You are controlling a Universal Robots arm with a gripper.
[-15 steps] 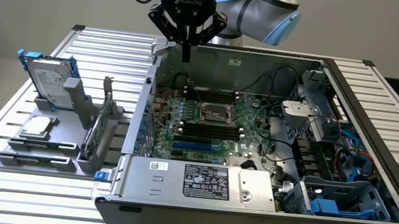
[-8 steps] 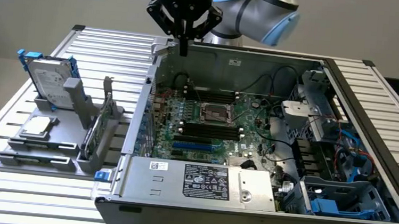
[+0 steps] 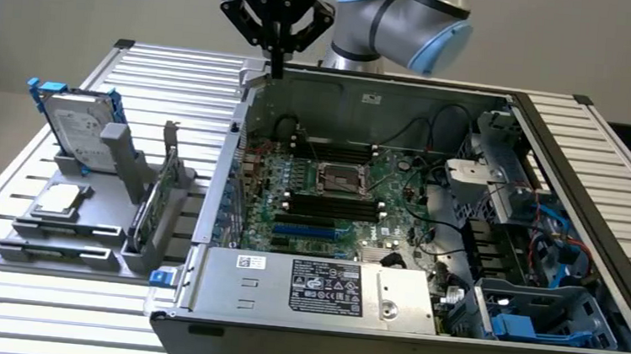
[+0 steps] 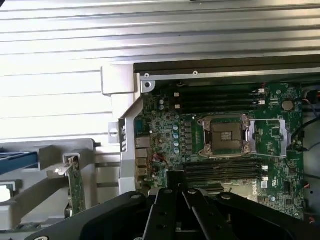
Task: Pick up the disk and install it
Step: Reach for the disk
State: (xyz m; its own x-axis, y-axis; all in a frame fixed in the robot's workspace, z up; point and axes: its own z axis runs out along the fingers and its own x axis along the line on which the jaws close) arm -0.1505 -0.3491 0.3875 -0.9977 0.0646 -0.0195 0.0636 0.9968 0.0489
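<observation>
The gripper (image 3: 277,62) is clenched shut and empty, hanging over the case's (image 3: 412,100) back corner. The disk (image 3: 77,129) stands upright in the rack (image 3: 75,230) outside the case, at the exterior view's left, well apart from the gripper.

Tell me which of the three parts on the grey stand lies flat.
The small square silver chip lies flat; the blue-framed disk and the thin green card both stand on edge.
</observation>
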